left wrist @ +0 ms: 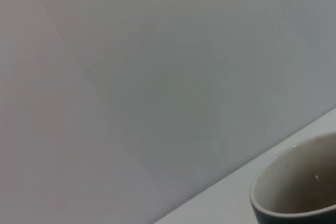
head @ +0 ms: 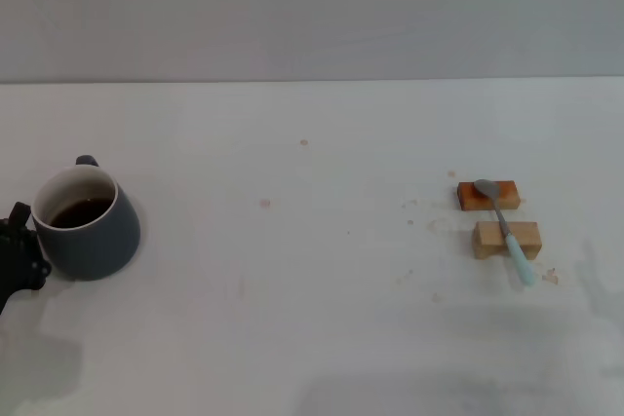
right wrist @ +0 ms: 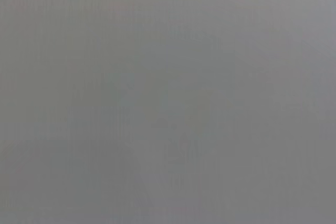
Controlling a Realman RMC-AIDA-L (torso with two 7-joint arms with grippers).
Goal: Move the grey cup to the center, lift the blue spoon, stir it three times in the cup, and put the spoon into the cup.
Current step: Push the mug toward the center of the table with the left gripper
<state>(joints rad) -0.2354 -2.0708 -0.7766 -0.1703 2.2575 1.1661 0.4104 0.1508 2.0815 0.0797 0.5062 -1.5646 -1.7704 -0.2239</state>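
The grey cup (head: 90,224) stands at the far left of the white table (head: 312,270), with dark brown liquid inside and its handle toward the back. Its rim also shows in the left wrist view (left wrist: 294,192). My left gripper (head: 18,250) is at the left edge, right beside the cup's left side. The blue spoon (head: 507,230) lies at the right across two small wooden blocks, its grey bowl on the far block and its pale blue handle pointing toward the front. My right gripper is out of view.
The two wooden blocks are a reddish one (head: 487,195) and a pale one (head: 506,239), one behind the other. Small crumbs and stains dot the table near them. A plain grey wall (head: 312,7) rises behind the table.
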